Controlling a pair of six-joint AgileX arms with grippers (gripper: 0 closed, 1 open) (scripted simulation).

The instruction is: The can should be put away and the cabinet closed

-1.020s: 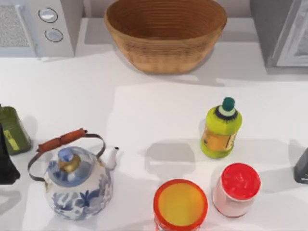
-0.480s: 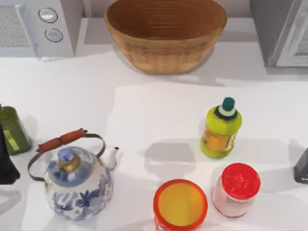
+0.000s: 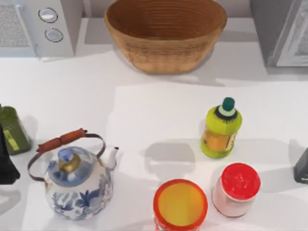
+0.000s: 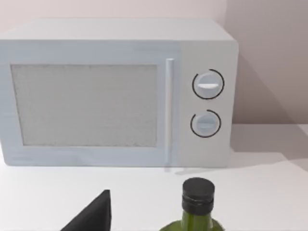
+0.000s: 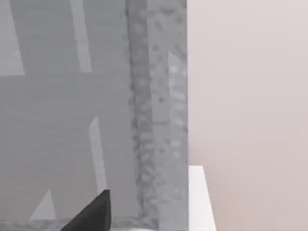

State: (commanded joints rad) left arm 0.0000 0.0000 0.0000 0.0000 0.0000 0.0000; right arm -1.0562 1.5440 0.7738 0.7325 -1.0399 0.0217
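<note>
Fingers first: we can't tell, on either side, if they're spread or closed, since each arm sits at the table's edge. Our left gripper (image 3: 6, 161) is at the far left beside the dark green bottle (image 3: 14, 131), and our right gripper (image 3: 302, 167) is at the far right, approx. level w/ the red-lidded jar (image 3: 237, 188). Neither one holds anything that we can see. The can (image 3: 180, 204), orange w/ a yellow top, stands upright at the front of the table (image 3: 144, 106), just beside the jar and in front of the yellow-green bottle (image 3: 220, 130). The cabinet (image 3: 281, 31) is at the back right corner; we can't tell if its door is open. We judge the job hasn't started: the can is untouched, so step one, the reach and grasp, is ahead. Our right arm is nearer both can and cabinet, so it looks the likelier pick. It'd need wide jaws coming in from the side, w/ care not to knock the jar. The kettle (image 3: 77, 185), basket (image 3: 166, 33) and microwave (image 3: 41, 24) are well apart from that path.
</note>
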